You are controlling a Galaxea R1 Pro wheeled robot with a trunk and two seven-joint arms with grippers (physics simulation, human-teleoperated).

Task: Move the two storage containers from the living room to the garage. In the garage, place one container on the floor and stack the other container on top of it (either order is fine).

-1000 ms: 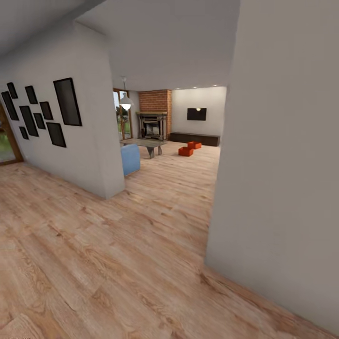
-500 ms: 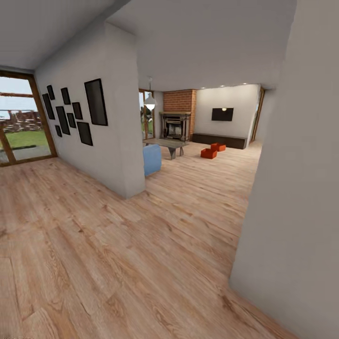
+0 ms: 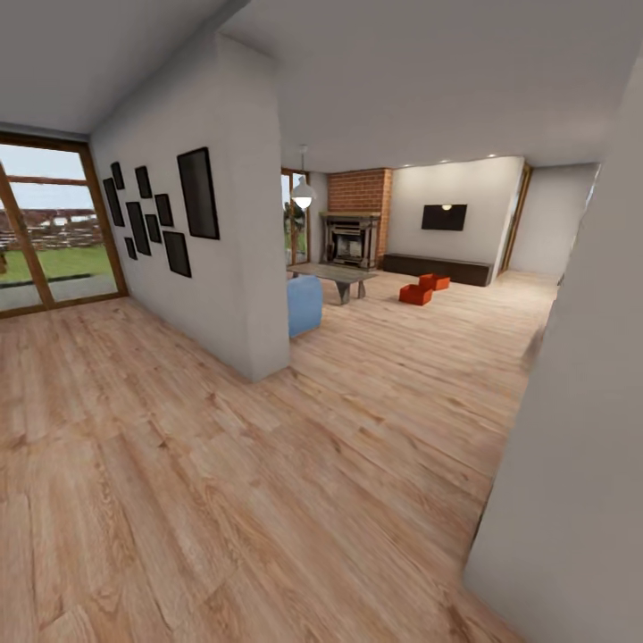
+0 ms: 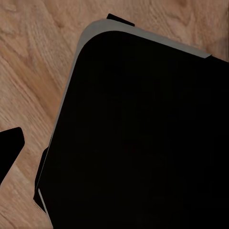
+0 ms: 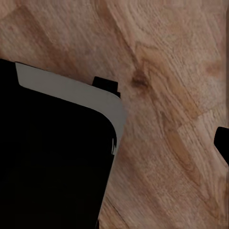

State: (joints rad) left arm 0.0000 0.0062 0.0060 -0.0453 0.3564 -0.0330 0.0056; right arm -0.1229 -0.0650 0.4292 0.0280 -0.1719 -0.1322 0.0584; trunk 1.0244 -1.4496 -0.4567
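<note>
Head view, left to right: tall glazed door (image 3: 49, 228) onto grass, then white partition wall (image 3: 228, 268) hung with black picture frames (image 3: 161, 219). Past its end, blue chair (image 3: 304, 304), low grey coffee table (image 3: 332, 272) under pendant lamp (image 3: 303, 192), red brick fireplace (image 3: 355, 228). Further right, black TV (image 3: 445, 217) on far white wall above long dark low bench (image 3: 438, 268). Two storage containers (image 3: 423, 289) on light wood plank floor (image 3: 268, 464) of living room, just in front of bench, close together, one slightly nearer; far off across open floor. Pale wall edge (image 3: 580, 464) very near at right.

Left wrist view and right wrist view: dark rounded robot body panel (image 4: 143, 138) over wood planks. Fingers of either arm not clearly made out, so cannot tell how far open, nor whether anything held.

Judged by look: open, thin-walled, lidless bins, likely light and fairly stiff, walls perhaps flexing under a pinch. Best taken at a long rim wall, or clamped between both arms at opposite short ends. Still to do: drive up to them.
</note>
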